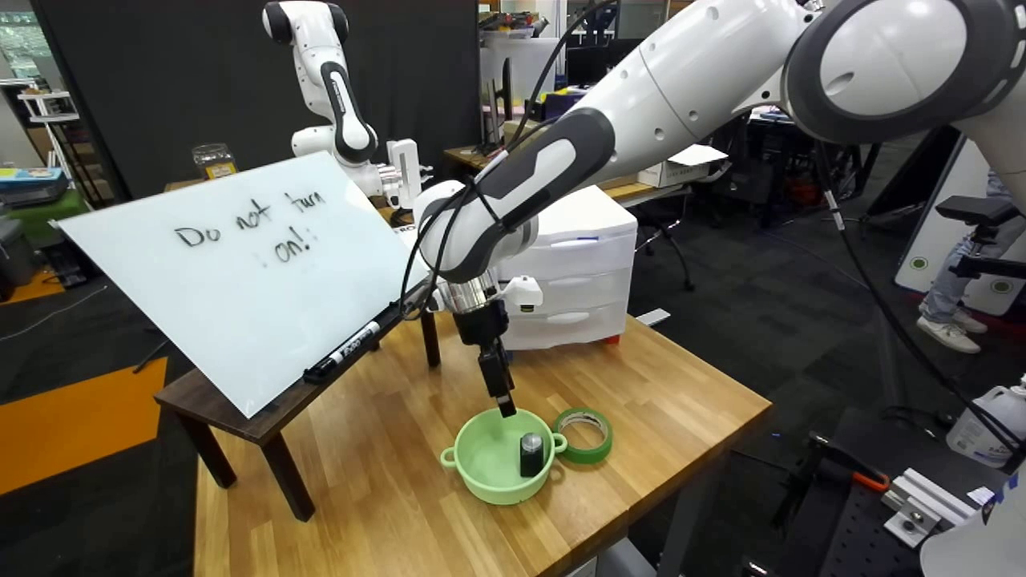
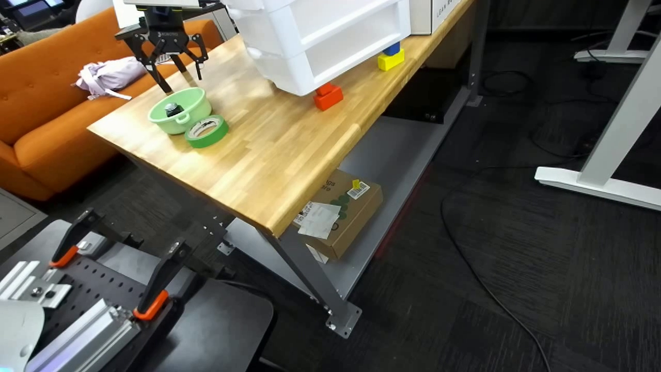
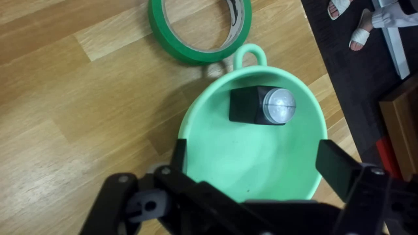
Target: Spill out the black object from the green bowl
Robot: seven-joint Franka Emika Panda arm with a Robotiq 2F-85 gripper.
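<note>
Below the claw [image 3: 255, 159], spread wide, the green bowl [image 3: 232, 148] is partly hidden by it, the black object [image 3: 249, 106] inside; near the claw, the wrist view cuts off green tape [image 3: 192, 56]; farther off, a whiteboard [image 1: 240, 296] reads "Do not turn on!"

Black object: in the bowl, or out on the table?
In the bowl. The wrist view shows the black object wholly inside the rim, and both exterior views agree.
</note>
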